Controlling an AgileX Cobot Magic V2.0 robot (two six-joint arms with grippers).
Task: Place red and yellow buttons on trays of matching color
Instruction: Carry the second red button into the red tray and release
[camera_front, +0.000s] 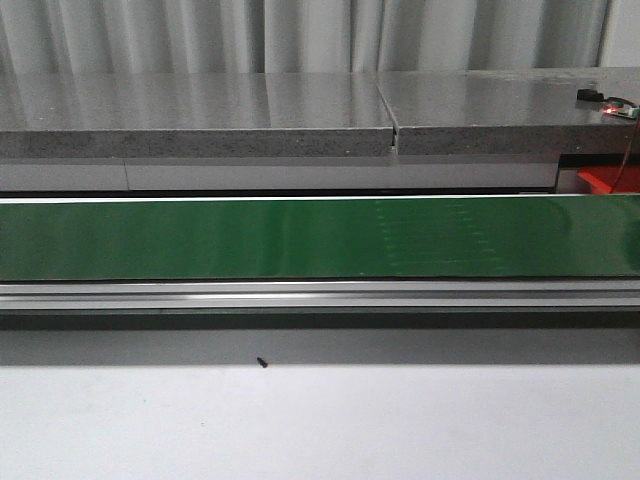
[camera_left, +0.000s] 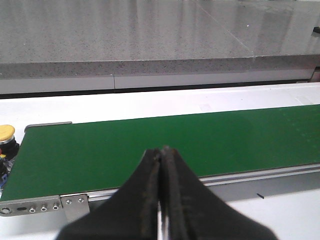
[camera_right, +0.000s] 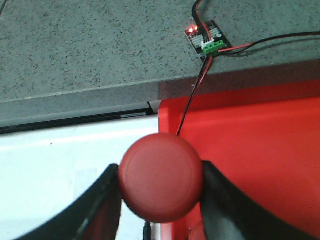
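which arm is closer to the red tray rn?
Right. Its tool holds the red button at the red tray edge. The left tool, shut and empty, is over the green belt; no tray in its view.

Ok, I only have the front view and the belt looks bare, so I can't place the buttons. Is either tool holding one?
Observer: Yes, the right tool is shut on a red button.
Operator: Is it near the matching tray yet?
Observer: In the right wrist view, the button shows right at the edge of the red tray, half over the white table.
Operator: And the left tool?
Observer: The left tool is shut on nothing, above the green belt.
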